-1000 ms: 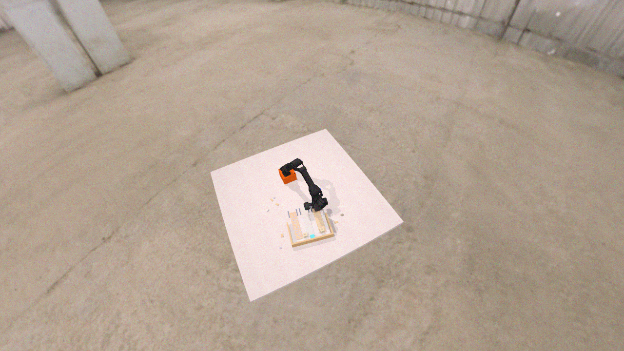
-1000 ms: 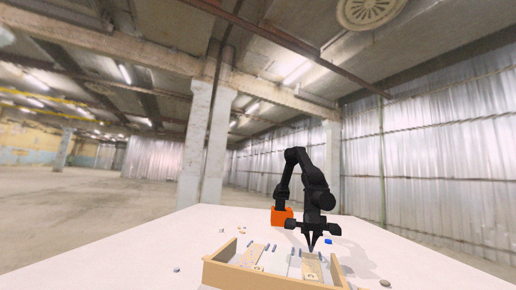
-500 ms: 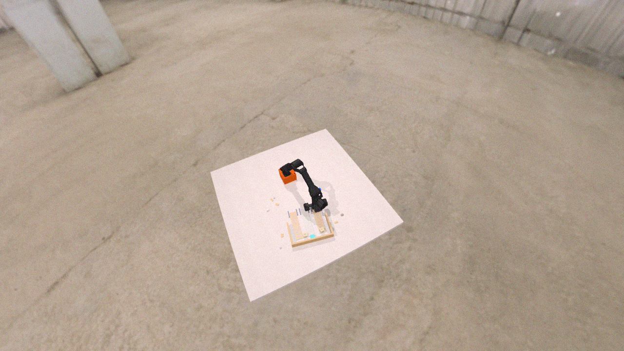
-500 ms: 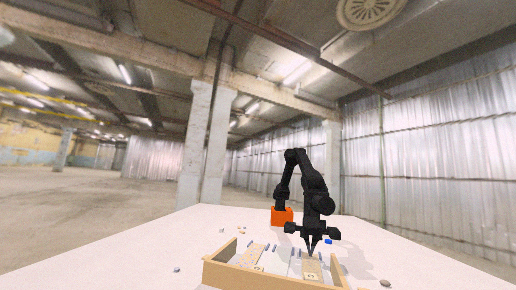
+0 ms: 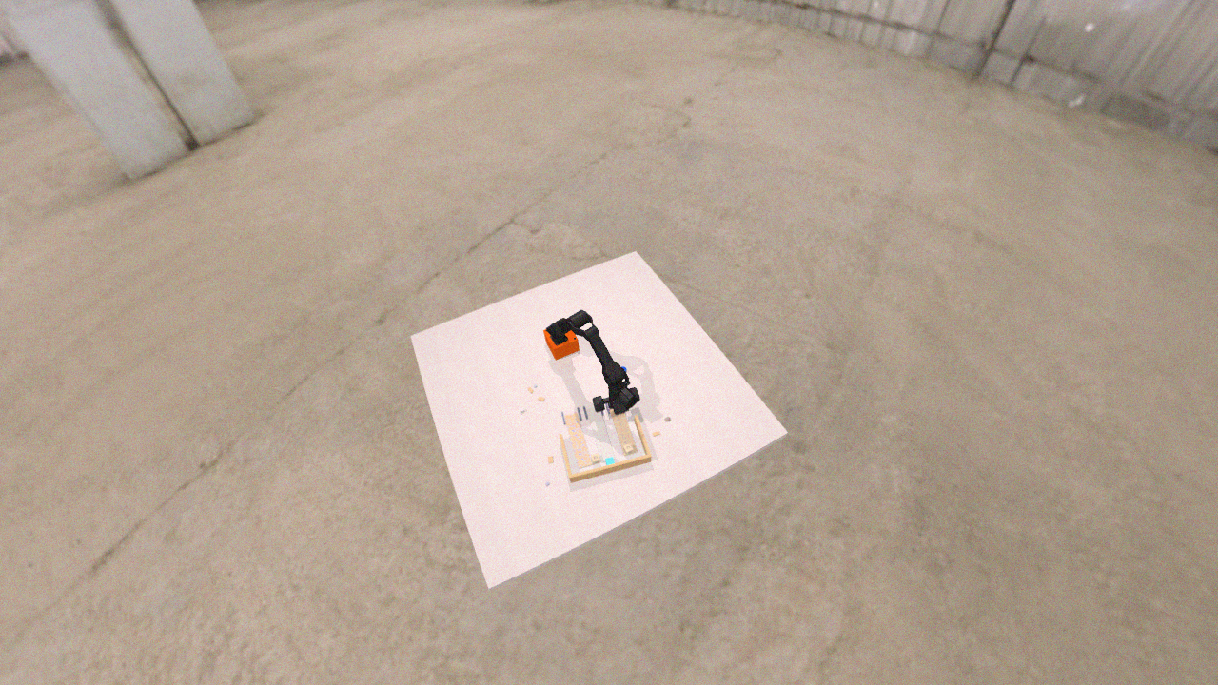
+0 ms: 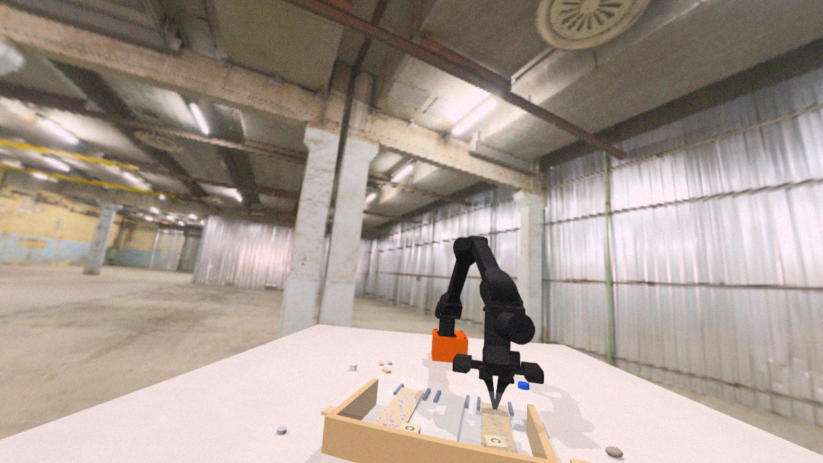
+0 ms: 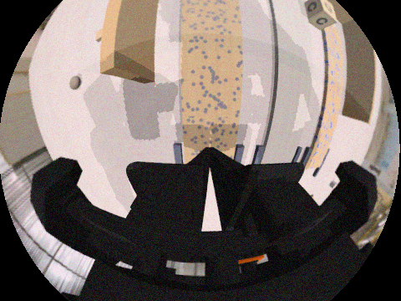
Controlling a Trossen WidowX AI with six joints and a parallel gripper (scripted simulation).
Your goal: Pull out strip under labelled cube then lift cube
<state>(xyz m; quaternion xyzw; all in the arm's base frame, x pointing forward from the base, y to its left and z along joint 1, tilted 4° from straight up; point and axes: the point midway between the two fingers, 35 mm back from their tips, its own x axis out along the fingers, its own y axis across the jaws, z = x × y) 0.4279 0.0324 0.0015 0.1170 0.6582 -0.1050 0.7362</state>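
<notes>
Gripper shut, empty, tips at speckled strip's end.

Floor: worn, cracked grey concrete | Walls: corrugated metal sheeting on the right, yellow and blue paint far left | Pillar: pale square concrete column | Ceiling: beams, rusty pipe, round vent, glowing strip lights | Table: white top
</notes>
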